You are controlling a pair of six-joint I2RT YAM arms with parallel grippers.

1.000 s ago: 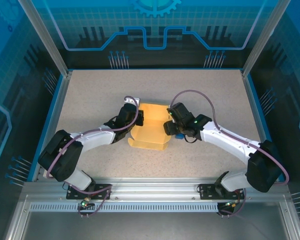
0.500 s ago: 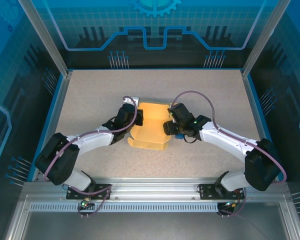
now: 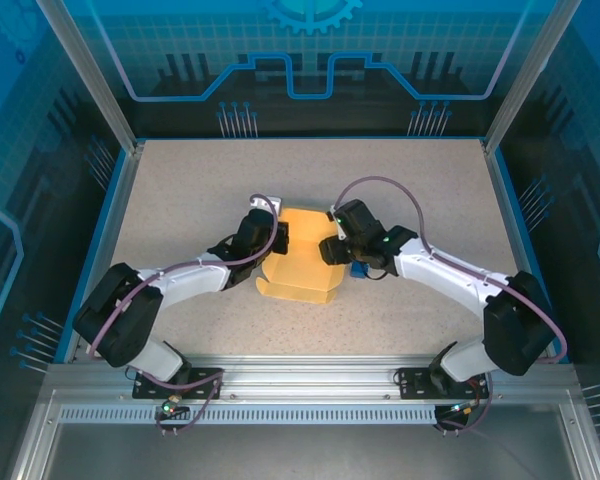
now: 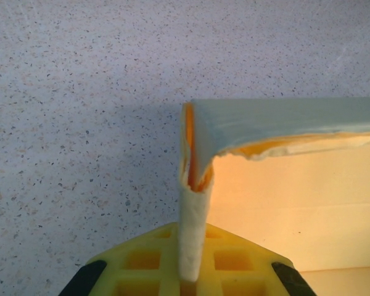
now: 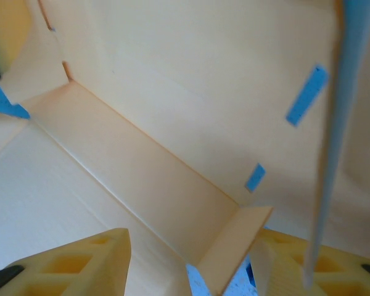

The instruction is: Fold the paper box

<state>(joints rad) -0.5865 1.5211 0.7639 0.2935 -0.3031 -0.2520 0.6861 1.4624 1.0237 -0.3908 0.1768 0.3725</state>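
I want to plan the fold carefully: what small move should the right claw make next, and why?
Probably close the right claw on the small flap standing between its open jaws. The left claw is shut on the opposite wall of the paper box, so it looks steadied.

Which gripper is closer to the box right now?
Left. The left gripper is shut on the box at its left wall; the right gripper sits open at the right side, straddling a flap without pinching it.
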